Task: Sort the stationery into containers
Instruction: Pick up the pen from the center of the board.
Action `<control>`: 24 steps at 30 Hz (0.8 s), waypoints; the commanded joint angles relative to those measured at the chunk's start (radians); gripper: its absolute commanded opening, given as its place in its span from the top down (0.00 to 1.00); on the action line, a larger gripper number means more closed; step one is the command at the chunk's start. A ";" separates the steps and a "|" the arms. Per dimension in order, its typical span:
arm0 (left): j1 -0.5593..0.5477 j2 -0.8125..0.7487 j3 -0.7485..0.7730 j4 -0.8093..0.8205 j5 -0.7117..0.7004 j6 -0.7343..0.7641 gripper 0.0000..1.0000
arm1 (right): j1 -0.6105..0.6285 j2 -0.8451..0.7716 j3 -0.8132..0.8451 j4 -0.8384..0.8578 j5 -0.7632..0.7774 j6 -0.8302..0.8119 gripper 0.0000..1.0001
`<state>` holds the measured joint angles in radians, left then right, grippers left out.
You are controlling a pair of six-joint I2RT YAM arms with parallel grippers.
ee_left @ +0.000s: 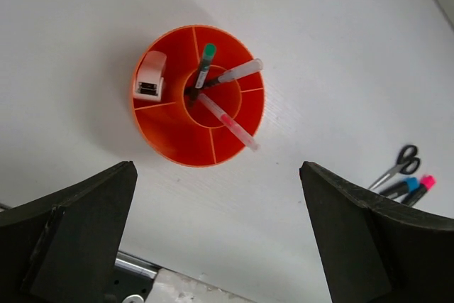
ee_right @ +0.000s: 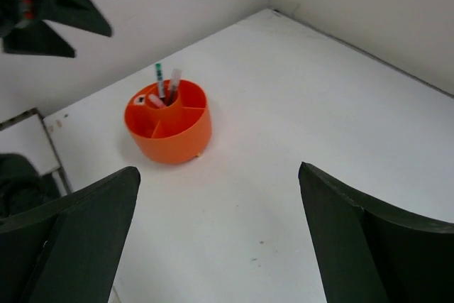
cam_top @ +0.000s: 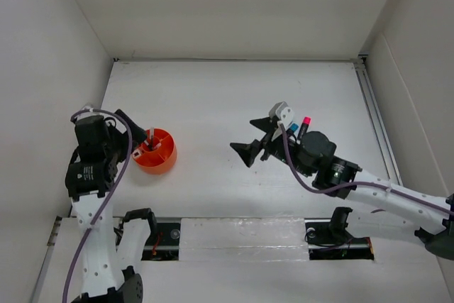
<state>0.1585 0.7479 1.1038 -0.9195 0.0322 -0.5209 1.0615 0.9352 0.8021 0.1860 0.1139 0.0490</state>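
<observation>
The round orange cup (cam_top: 157, 152) stands at the left, divided into compartments; it also shows in the left wrist view (ee_left: 177, 136) and the right wrist view (ee_right: 170, 136). Its centre tube holds a green-capped pen (ee_left: 206, 59), a red pen (ee_left: 228, 121) and a clear pen. A small white eraser-like item (ee_left: 150, 76) sits in an outer compartment. Black-handled scissors (ee_left: 399, 165), a blue highlighter (ee_left: 403, 186) and a pink highlighter (ee_left: 423, 184) lie on the table by the right arm. My left gripper (cam_top: 135, 135) is open and empty just left of the cup. My right gripper (cam_top: 253, 140) is open and empty, raised mid-table.
White walls enclose the table on three sides. A metal rail (cam_top: 241, 230) runs along the near edge between the arm bases. The pink highlighter (cam_top: 306, 123) and blue highlighter (cam_top: 293, 128) lie close behind the right wrist; the scissors are hidden there in the top view.
</observation>
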 commanded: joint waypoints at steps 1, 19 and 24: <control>-0.002 -0.044 0.080 0.014 0.055 -0.053 0.01 | -0.001 0.039 0.109 -0.084 0.232 0.075 0.00; -0.255 -0.309 0.050 0.111 -0.149 -0.143 0.01 | -0.480 0.264 0.276 -0.583 0.328 0.509 0.00; -0.283 -0.245 0.025 0.136 -0.088 -0.051 0.01 | -0.544 0.306 0.264 -0.608 0.337 0.538 0.00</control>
<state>-0.1158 0.4458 1.1431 -0.8429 -0.0784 -0.6186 0.5404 1.2407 1.0637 -0.3920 0.4374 0.5407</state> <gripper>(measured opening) 0.989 0.994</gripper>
